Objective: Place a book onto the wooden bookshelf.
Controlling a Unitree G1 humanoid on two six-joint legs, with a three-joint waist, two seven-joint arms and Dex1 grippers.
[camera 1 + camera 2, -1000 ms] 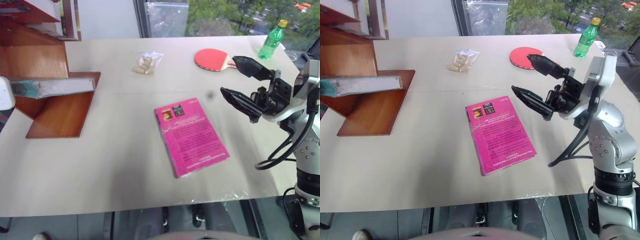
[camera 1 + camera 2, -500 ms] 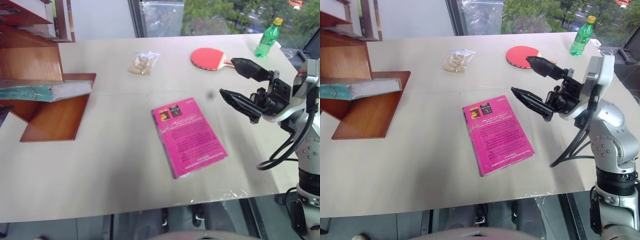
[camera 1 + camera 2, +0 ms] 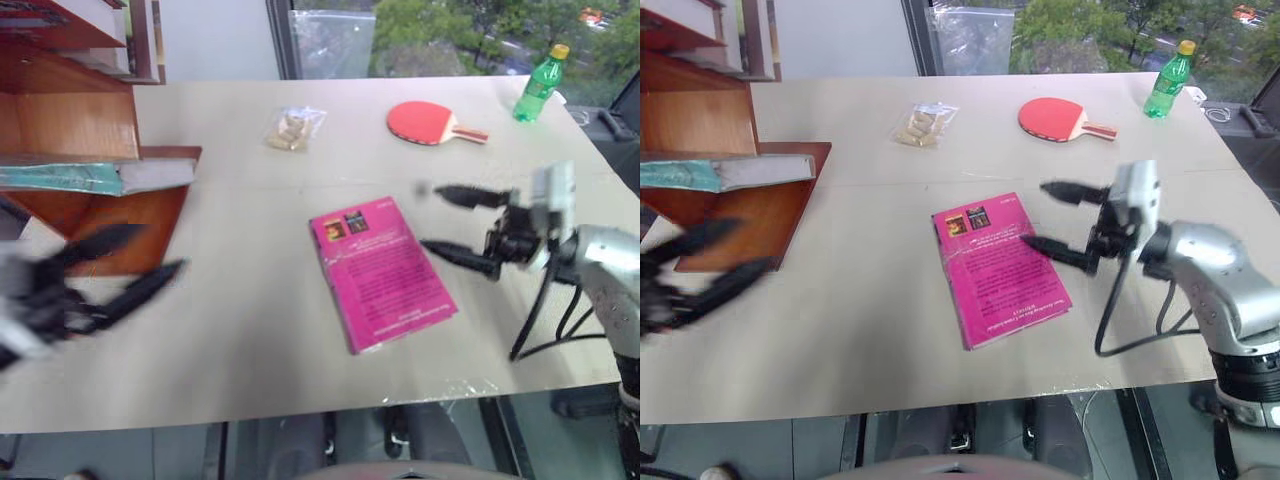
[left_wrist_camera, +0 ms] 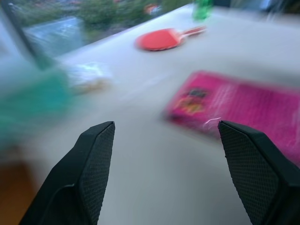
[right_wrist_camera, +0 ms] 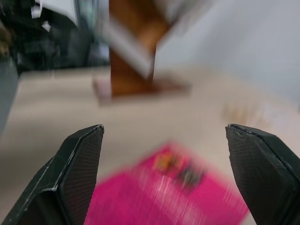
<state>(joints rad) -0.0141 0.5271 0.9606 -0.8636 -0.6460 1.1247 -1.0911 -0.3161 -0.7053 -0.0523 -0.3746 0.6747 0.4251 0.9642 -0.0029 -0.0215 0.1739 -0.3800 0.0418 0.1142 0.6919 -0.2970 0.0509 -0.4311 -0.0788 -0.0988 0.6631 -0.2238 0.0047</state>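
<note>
The teal-green book (image 3: pixel 88 177) lies flat on a board of the reddish-brown wooden bookshelf (image 3: pixel 75 125) at the table's left, white page edges facing the table. My left gripper (image 3: pixel 158 252) hangs blurred in front of the shelf, below the book and apart from it, open and empty. In the left wrist view its fingers (image 4: pixel 89 159) stand wide apart. My right gripper (image 3: pixel 432 218) is open just right of the pink book (image 3: pixel 382 272), pointing left over the table with nothing between its fingers (image 5: pixel 75 164).
The pink book lies flat at mid-table. A red paddle (image 3: pixel 430 120), a green bottle (image 3: pixel 540 82) and a clear snack bag (image 3: pixel 292 127) sit along the far side by the window. The table's front edge runs well clear of both grippers.
My left gripper has let go of the book's end and swung to the right into view, open. The book stays on the shelf. My right gripper has sunk toward the table.
</note>
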